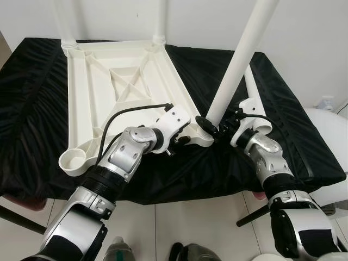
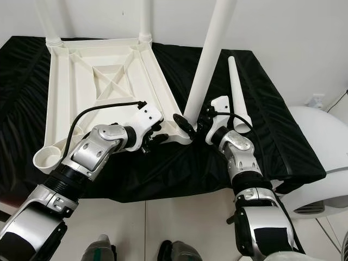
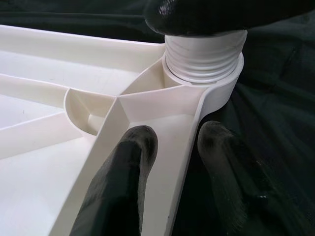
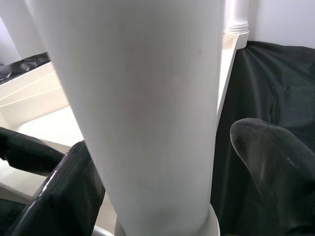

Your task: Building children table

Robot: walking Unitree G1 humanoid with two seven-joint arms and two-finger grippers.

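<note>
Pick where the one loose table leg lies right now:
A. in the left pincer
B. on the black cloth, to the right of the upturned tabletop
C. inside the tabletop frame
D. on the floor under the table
B: the loose leg lies flat on the black cloth, right of the upturned tabletop, just behind the right pincer.

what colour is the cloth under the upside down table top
Black. The cloth under the white table top shows best in the left eye view.
</note>
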